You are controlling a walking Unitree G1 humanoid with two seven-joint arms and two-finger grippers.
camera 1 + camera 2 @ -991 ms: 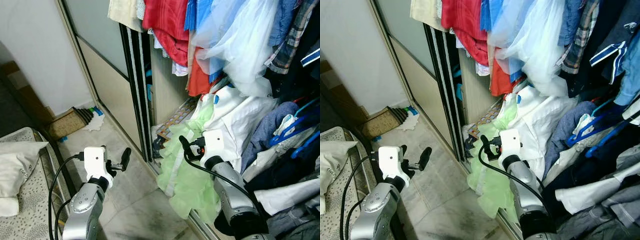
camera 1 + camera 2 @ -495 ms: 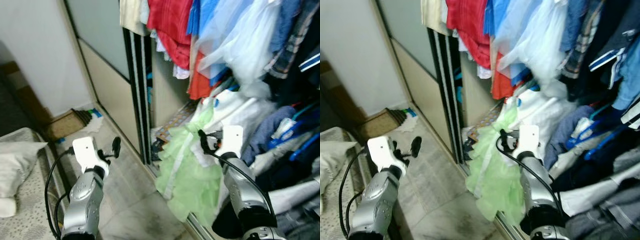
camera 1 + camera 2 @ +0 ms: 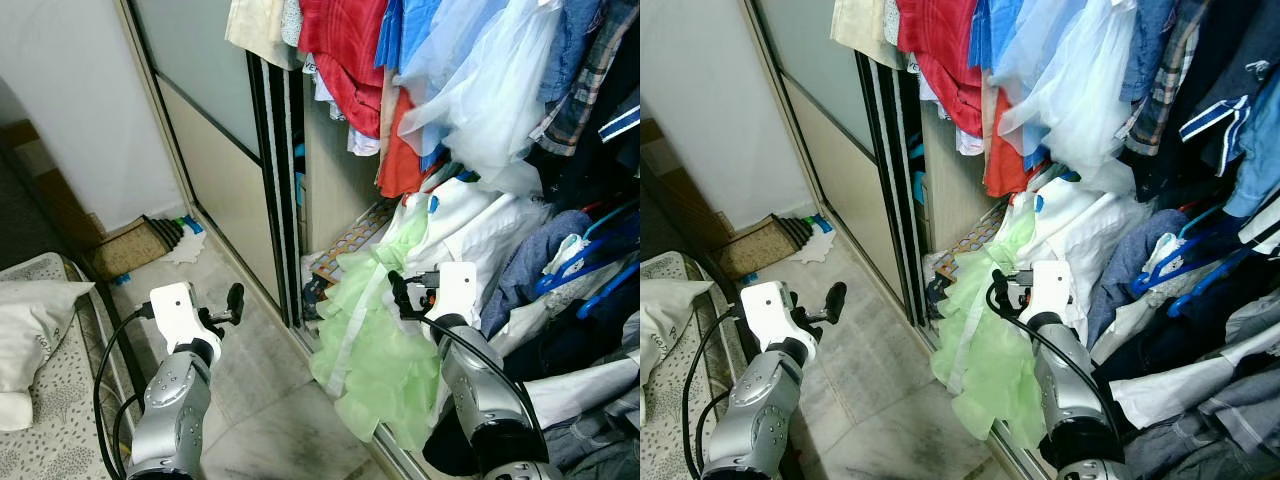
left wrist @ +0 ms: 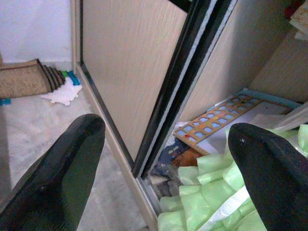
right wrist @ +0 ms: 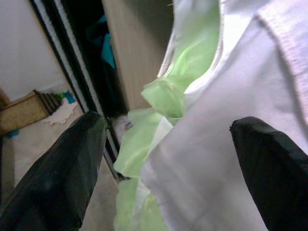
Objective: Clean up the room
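Note:
A pale green frilly dress (image 3: 368, 345) spills from the open wardrobe onto the floor. A white shirt (image 3: 470, 228) lies just behind it, among piled clothes. My right gripper (image 3: 398, 296) is open and held against the upper edge of the dress. In the right wrist view, green dress (image 5: 166, 91) and white shirt (image 5: 226, 144) cloth lie between its spread fingers (image 5: 72, 163), and nothing is gripped. My left gripper (image 3: 232, 303) hangs open above the floor tiles, pointing at the sliding door's foot (image 4: 144, 159).
Hanging clothes (image 3: 460, 70) crowd the wardrobe top. The sliding door (image 3: 215, 150) stands to the left. A rolled mat (image 3: 135, 247) and a white rag (image 3: 187, 248) lie by the wall. A bed with a pillow (image 3: 35, 325) is at the near left. An orange patterned board (image 4: 216, 118) lies inside the wardrobe.
The view is nearly steady, so the scene has hardly shifted. Both grippers stay open. The right gripper sits a little closer to the white shirt than a second ago.

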